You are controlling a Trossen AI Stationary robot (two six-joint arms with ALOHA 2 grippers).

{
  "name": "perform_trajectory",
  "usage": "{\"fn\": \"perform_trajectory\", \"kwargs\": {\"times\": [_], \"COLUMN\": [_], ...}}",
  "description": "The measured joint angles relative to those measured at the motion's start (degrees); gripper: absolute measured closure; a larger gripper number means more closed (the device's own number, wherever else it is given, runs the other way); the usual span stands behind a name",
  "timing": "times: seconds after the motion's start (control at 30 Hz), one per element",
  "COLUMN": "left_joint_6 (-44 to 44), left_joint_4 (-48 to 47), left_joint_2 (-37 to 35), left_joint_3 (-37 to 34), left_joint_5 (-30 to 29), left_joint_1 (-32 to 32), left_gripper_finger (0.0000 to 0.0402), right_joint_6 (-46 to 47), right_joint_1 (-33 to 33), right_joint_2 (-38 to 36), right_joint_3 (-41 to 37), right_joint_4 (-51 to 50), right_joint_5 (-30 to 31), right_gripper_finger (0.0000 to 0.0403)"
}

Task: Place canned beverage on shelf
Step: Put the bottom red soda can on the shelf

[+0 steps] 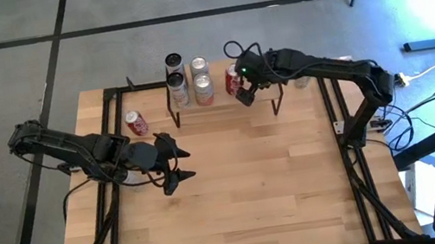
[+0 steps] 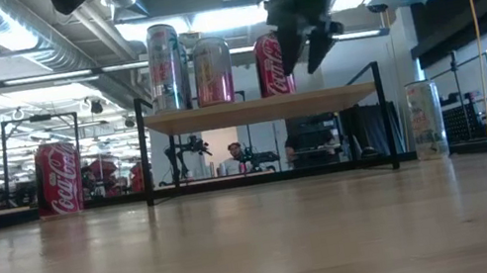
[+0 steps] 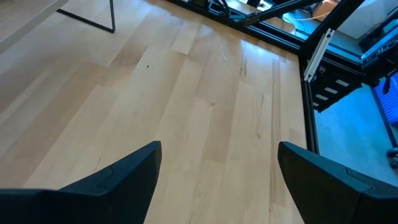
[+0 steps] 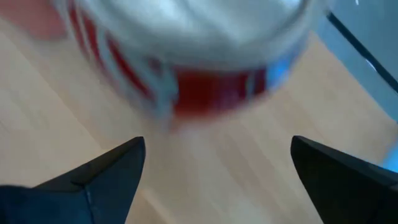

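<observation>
The shelf [image 2: 259,109] stands at the table's far side, with five cans upright on its plank. The rightmost is a red can [image 2: 272,64], which also shows in the high view [image 1: 232,78]. My right gripper [image 2: 305,50] is open above the shelf, just right of and near the red can. In the right wrist view the can [image 4: 205,81] lies beyond the spread fingertips [image 4: 217,152]. My left gripper [image 1: 189,163] is open and empty over the left middle of the table; in its wrist view [image 3: 217,149] only bare wood shows between the fingers.
A second red can [image 2: 58,177] stands on the table left of the shelf, also in the high view [image 1: 136,123]. A pale can [image 2: 426,119] stands on the table right of the shelf. Two tall pale cans [image 2: 166,67] and two pink cans [image 2: 212,70] stand on the plank's left part.
</observation>
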Motion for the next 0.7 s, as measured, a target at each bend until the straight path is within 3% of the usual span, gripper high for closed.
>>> {"fn": "perform_trajectory", "kwargs": {"times": [0.47,0.7], "left_joint_6": [-0.03,0.00], "left_joint_4": [0.09,0.00], "left_joint_2": [0.01,0.02], "left_joint_3": [0.00,0.00], "left_joint_5": [-0.02,-0.02], "left_joint_1": [-0.01,-0.04], "left_gripper_finger": [0.0083,0.0083], "right_joint_6": [-9.40,-8.81], "right_joint_1": [-0.53,-0.58], "right_joint_2": [2.42,1.28], "right_joint_3": [-1.05,0.38], "right_joint_4": [15.28,11.92], "right_joint_5": [-2.40,-3.31], "right_gripper_finger": [0.0013,0.0013]}}
